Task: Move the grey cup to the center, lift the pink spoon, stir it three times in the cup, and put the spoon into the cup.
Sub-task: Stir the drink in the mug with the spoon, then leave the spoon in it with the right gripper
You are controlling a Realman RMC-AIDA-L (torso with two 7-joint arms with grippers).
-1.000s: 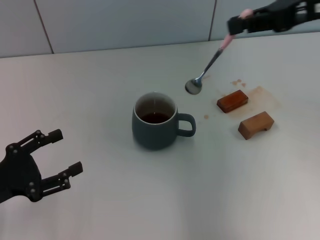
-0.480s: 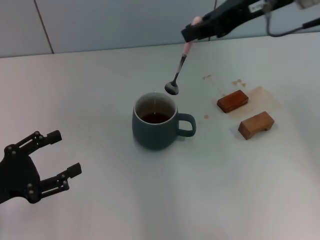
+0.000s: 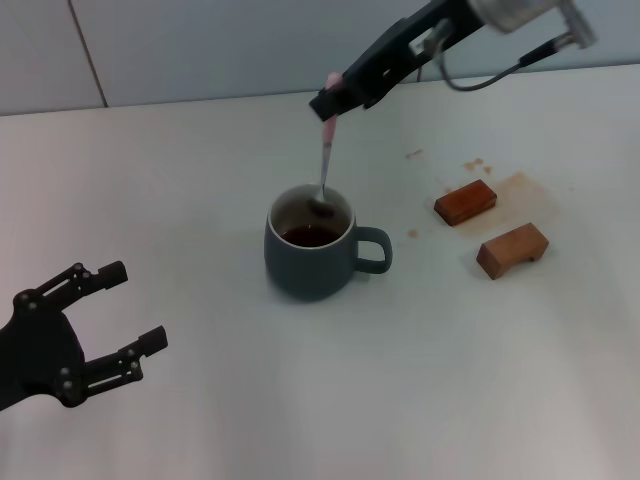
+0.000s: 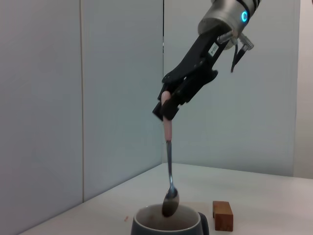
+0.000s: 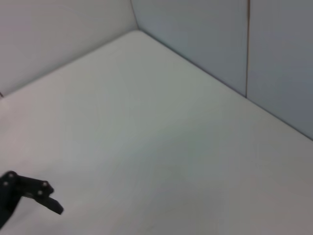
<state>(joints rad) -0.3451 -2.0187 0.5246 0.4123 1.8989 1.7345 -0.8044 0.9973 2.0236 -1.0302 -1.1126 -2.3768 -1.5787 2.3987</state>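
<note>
Spoon over the cup

I see my right gripper [image 3: 330,103] clamping the pink spoon [image 3: 324,165], bowl hanging below in the grey cup [image 3: 310,245]; left gripper [image 3: 95,320] spread wide, idle.

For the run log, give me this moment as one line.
right tool: shut on pink spoon, bowl at grey cup mouth | left tool: open, idle near-left | wooden blocks: right of cup

You see the grey cup [image 3: 310,250] as dark blue-grey outside and whitish inside, holding dark brown liquid. The pink spoon [image 3: 324,165] has a pale pink handle and a silver metal bowl. Two wooden blocks [image 3: 465,201] are warm reddish brown. Your bench [image 3: 200,160] is off-white, marked with faint brown stains [image 3: 520,190] near the blocks. Both the left tool [image 3: 95,325] and the right tool [image 3: 335,100] are black.
</note>
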